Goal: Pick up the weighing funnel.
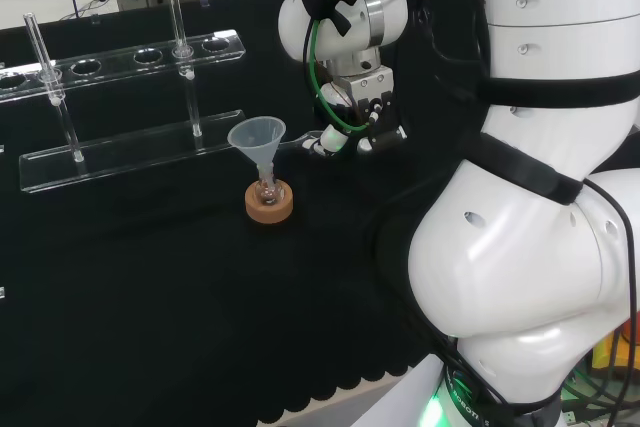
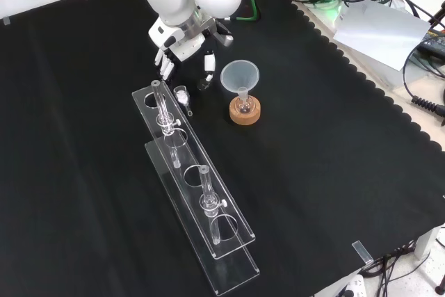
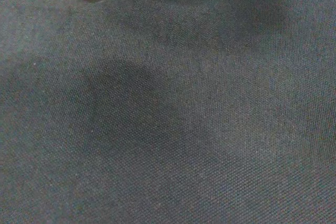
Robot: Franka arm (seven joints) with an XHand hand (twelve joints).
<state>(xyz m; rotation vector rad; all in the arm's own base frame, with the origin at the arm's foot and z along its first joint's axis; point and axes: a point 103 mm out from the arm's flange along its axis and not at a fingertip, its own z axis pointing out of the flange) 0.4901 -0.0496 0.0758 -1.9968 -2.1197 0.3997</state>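
**Hand.** In the front view the hand [image 2: 182,41] hangs low over the black cloth [image 2: 334,144], fingers [image 2: 167,69] and thumb [image 2: 208,62] straight, spread and pointing down, with nothing held. In the head view the hand [image 1: 362,112] is likewise low over the cloth.

**Weighing funnel.** The weighing funnel [image 2: 183,96] lies on the cloth just camera-side of the fingertips, in line with the gap between fingers and thumb. A white patch shows in its bowl. Whether this is powder or glare cannot be told.

**Other vessels.**
- Right of the thumb in the front view, the funnel [image 2: 240,74] stands mouth up and looks empty. Its stem sits in a small flask [image 2: 243,104] on a cork ring [image 2: 245,114], and the flask contents are not discernible.
- Camera-side of the hand, a clear rack [image 2: 186,156] carries two upright test tubes [image 2: 161,102], contents not discernible.
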